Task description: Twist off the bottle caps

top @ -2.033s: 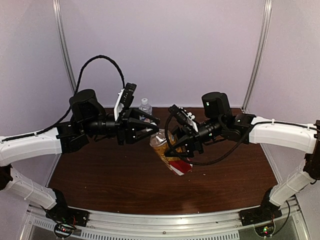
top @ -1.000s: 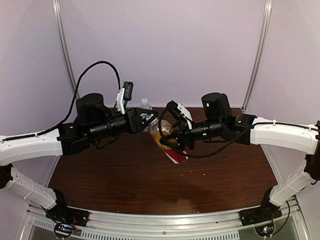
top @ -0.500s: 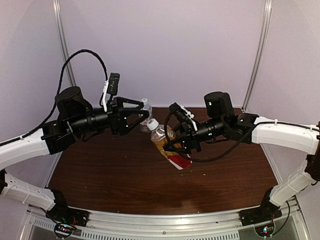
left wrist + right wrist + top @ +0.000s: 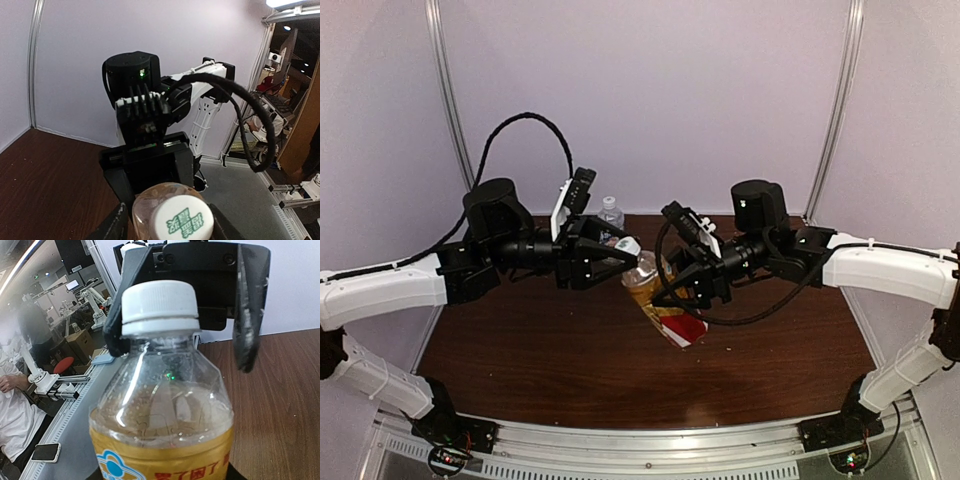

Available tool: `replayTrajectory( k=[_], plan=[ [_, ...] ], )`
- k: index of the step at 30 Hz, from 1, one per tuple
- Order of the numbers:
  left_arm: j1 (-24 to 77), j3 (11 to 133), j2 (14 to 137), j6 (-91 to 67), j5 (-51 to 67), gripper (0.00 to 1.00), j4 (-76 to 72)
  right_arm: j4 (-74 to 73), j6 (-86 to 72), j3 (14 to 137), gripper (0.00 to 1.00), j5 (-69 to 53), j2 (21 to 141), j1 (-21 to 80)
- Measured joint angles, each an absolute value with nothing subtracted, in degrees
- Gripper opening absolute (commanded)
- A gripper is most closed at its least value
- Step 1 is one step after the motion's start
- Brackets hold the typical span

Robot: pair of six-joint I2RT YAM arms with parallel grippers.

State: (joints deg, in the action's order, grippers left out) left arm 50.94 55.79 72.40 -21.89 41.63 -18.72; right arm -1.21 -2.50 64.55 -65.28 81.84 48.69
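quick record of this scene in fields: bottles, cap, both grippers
amber bottle: held tilted above the table by the right gripper
white cap: on the amber bottle's neck, between the left gripper jaws
clear bottle: upright at the back of the table, untouched
left gripper: jaws open, straddling the white cap
right gripper: shut on the amber bottle
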Motion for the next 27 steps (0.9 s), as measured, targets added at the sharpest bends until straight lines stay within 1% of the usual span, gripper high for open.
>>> replayTrajectory(
  k=[3, 6, 9, 11, 16, 21, 22, 25, 27],
  plan=[
    [50.94, 55.79, 73.14, -22.59, 43.0, 0.48, -19.88, -0.86, -3.01, 64.55, 0.45, -65.56, 82.0, 48.69],
    [50.94, 55.79, 73.14, -23.29, 43.48, 0.53, -21.37, -0.56, -3.01, 64.55, 0.45, -65.6, 82.02, 48.69],
    [50.94, 55.79, 73.14, -23.99, 43.66, 0.52, -22.63, -0.56, -2.98, 64.55, 0.45, -65.6, 82.24, 48.69],
    [50.94, 55.79, 73.08, -24.32, 43.68, 0.48, -23.16, -0.56, -2.96, 64.55, 0.45, -65.65, 82.56, 48.69],
    [50.94, 55.79, 73.08, -24.99, 43.68, 0.3, -24.14, -0.58, -2.94, 64.55, 0.45, -65.63, 82.87, 48.69],
    [50.92, 55.79, 73.08, -24.8, 43.48, 0.05, -24.38, -0.54, -3.18, 64.55, 0.43, -65.28, 82.87, 48.69],
    [50.92, 55.79, 73.08, -24.8, 43.35, 0.01, -24.32, -0.56, -3.14, 64.55, 0.43, -64.95, 82.87, 48.69],
    [50.83, 55.79, 73.06, -25.45, 41.04, 0.0, -23.64, -0.97, -2.79, 64.58, 0.43, -62.02, 82.78, 48.66],
    [50.83, 55.79, 72.82, -26.92, 36.93, 0.0, -21.78, -1.96, -2.31, 64.69, 0.43, -58.67, 82.61, 48.66]
  ],
)
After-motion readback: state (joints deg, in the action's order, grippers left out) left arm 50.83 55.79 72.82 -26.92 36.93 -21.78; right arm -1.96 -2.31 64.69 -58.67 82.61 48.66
